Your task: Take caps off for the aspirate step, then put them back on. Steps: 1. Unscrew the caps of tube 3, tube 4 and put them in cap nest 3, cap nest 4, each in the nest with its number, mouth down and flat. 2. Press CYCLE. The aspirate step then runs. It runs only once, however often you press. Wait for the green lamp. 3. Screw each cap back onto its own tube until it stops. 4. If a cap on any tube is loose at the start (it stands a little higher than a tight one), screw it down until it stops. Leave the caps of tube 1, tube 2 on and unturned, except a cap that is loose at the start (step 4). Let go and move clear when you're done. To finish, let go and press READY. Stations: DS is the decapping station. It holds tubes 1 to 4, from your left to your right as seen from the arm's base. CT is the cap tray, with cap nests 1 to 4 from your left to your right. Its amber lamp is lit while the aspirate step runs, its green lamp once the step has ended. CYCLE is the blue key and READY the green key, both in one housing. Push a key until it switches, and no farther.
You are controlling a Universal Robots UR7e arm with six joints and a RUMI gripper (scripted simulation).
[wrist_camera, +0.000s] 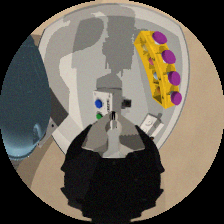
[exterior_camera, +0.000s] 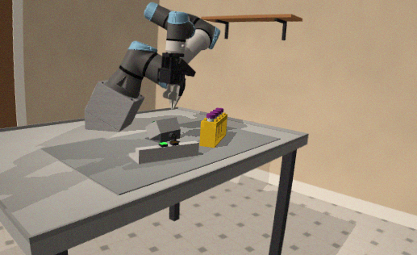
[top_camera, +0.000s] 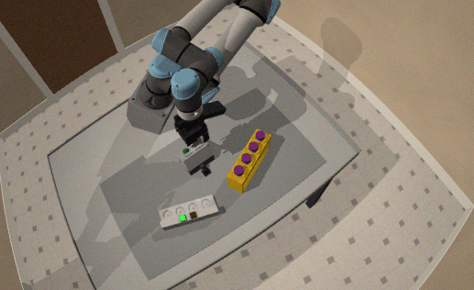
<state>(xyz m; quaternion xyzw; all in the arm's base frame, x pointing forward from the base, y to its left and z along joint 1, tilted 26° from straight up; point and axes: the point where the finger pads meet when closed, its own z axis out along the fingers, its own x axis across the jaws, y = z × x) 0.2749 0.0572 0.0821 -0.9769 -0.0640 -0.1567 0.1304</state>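
Tray first, as seen in the top and exterior views. The cap tray (top_camera: 210,212) (exterior_camera: 168,154) (wrist_camera: 156,121) sits nearest, its nests bare, green lamp (top_camera: 182,217) (exterior_camera: 163,144) lit, amber lamp (top_camera: 193,215) (exterior_camera: 175,143) dark. So I read the aspirate step as done.

Next back: key housing (top_camera: 199,158) (exterior_camera: 161,130) (wrist_camera: 104,95). Wrist view has the blue key (wrist_camera: 98,103) and green key (top_camera: 185,150) (wrist_camera: 99,116) side by side on its face. To its right, the yellow decapping station (top_camera: 237,183) (exterior_camera: 208,135) (wrist_camera: 169,103) carries four purple caps (top_camera: 246,158) (exterior_camera: 211,115) (wrist_camera: 168,57), one per tube. They look level, but the exterior view is too coarse to rule out one standing slightly proud.

Farther back and higher: gripper (top_camera: 200,141) (exterior_camera: 173,107) (wrist_camera: 113,111), fingers together, nothing between them, tips clear above the housing.

Step in hand looks like READY. Can't tell if it has switched. If not: confirm caps are seated, centre the closed tips on green, come in along the key's travel, slow. Stop at the switch point; pushing on could shove the housing. Keep off blue: easy to clip. Then back straight out, well away from the caps.
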